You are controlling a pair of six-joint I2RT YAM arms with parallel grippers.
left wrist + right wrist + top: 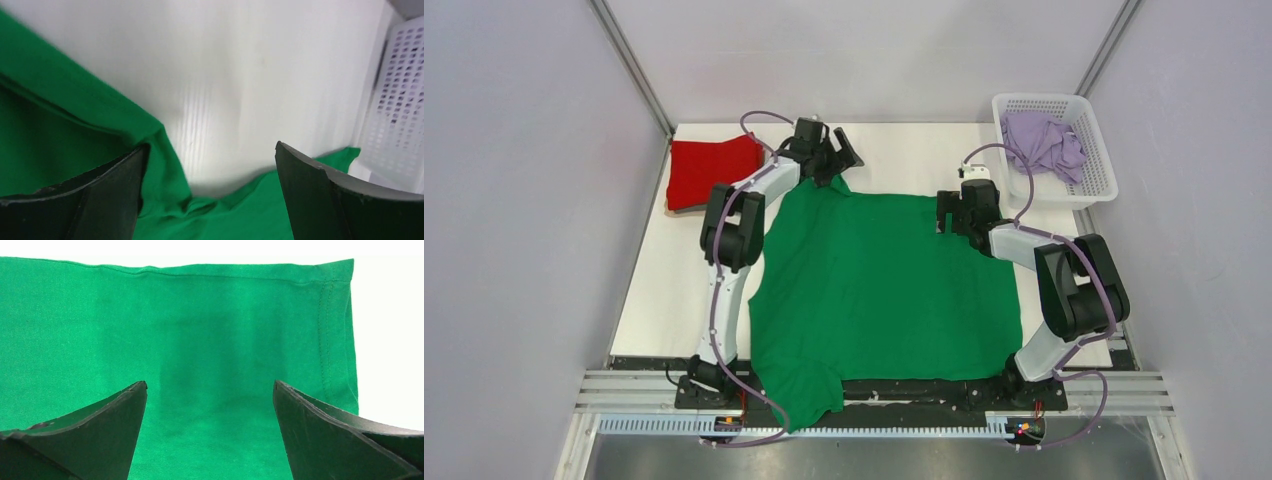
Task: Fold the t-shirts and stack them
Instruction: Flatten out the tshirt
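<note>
The bright green t-shirt (884, 285) is lying spread across mid-frame: soft, light and limp, probably best pinched at its upper corners. Left gripper (210, 150) and right gripper (210, 387) are hovering there, jaws gaping wide, holding nothing.

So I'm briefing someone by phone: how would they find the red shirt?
Go to the white table's far left corner. The red shirt lies there folded small; the green shirt is spread flat mid-table, the lilac shirt crumpled in the basket.

Overhead wide, wrists close, t-shirt (884, 290) apparently shared
</note>
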